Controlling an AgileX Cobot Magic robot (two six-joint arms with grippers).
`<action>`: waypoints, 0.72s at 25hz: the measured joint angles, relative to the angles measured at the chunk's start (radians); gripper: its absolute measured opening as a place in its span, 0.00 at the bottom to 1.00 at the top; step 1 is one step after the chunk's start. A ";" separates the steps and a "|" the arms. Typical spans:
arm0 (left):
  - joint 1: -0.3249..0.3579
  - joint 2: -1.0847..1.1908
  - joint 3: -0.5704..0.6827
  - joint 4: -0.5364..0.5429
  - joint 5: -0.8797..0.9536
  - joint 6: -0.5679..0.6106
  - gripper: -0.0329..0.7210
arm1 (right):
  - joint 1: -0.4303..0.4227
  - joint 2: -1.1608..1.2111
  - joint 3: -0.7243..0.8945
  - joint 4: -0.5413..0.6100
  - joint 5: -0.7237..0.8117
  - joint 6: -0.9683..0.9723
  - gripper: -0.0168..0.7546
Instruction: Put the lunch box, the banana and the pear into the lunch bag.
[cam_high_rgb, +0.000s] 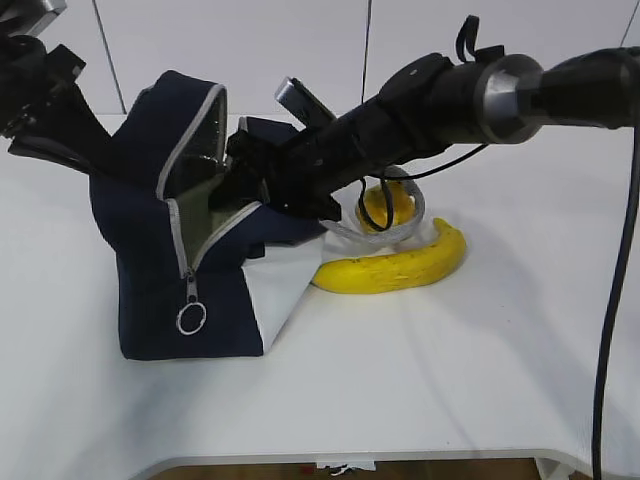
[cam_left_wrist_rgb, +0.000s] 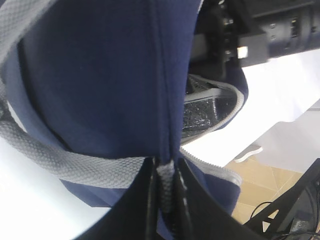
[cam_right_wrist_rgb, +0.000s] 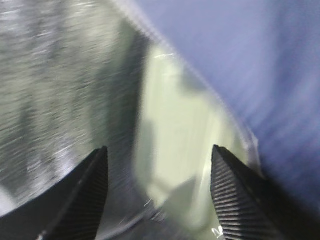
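The table (cam_high_rgb: 480, 380) is white and wide. The bag (cam_high_rgb: 150, 260) is seen standing on it, big and dark blue, tipped up at one side. The bag's mouth is held open, and a shiny grey inside is shown there. A grey zipper (cam_high_rgb: 186, 262) is seen running down the front of the bag, with a metal ring (cam_high_rgb: 191, 318) hanging at its end. A white panel (cam_high_rgb: 275, 290) is seen low on the bag's side.

The right arm (cam_high_rgb: 440, 100) is stretched across to the bag, and its end is pushed into the bag's mouth. In the right wrist view the right claw (cam_right_wrist_rgb: 157, 197) is seen spread wide open inside the bag. The box (cam_right_wrist_rgb: 185, 155), with its pale green lid, is seen lying between the two fingers (cam_right_wrist_rgb: 85, 190), and is blurred. It cannot be told if the box is touched by them.

The left claw (cam_left_wrist_rgb: 163, 200) is seen closed tight on a fold of the bag's blue cloth, next to a grey strap (cam_left_wrist_rgb: 60, 160).

The banana (cam_high_rgb: 395, 268) is laid on the table just beside the bag's white panel. The pear (cam_high_rgb: 388, 205) is seen just behind the banana, partly hidden by the arm and the bag's grey strap.
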 joint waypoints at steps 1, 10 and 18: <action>0.000 0.000 0.000 0.000 0.000 0.000 0.07 | 0.000 0.000 -0.011 0.000 0.010 0.002 0.64; 0.000 0.000 0.000 0.002 0.000 0.000 0.07 | -0.048 0.000 -0.115 -0.008 0.215 0.036 0.68; 0.000 0.000 0.000 0.002 0.000 0.002 0.07 | -0.114 0.002 -0.352 -0.109 0.424 0.126 0.68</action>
